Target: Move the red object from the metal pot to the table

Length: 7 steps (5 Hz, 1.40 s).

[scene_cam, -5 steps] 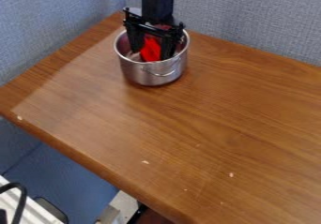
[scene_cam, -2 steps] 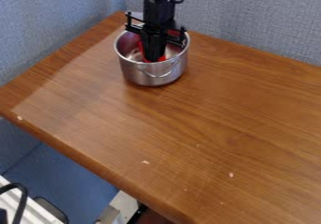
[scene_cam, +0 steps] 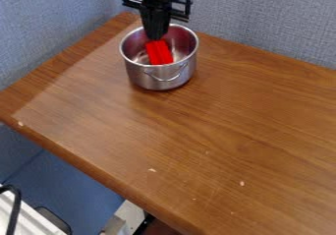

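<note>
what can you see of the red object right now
The red object is small, bright red and glossy, plastic-looking, elongated and chunky. It is roughly upright, slightly tilted. Its top end seems pinched in the shut end effector, and it appears to rest in the pot. Its lower end sits within the mouth of the metal pot. Whether it touches the pot's floor cannot be told.
</note>
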### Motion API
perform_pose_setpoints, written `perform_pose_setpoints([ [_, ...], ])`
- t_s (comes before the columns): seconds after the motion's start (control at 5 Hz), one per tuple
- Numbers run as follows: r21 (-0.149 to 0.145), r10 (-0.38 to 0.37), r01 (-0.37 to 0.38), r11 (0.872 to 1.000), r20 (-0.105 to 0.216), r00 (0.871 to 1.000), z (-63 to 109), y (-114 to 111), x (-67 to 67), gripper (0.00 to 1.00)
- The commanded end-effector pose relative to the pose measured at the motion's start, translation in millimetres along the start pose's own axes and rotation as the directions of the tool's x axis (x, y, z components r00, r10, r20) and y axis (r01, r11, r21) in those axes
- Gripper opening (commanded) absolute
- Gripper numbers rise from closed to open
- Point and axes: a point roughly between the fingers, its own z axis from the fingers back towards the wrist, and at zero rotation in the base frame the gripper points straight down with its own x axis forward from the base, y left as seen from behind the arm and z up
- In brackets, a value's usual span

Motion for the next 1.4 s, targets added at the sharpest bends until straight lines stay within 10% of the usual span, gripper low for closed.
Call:
perform_pose_setpoints([
  [0.0, 0.006, -0.021, 0.02, 1.0, 0.125, 0.992, 44.7, -5, -3.5, 1.0],
  [1.2, 0.048, -0.032, 0.033, 0.998, -0.018, 0.999, -22.0, -7, -9.7, 1.0],
])
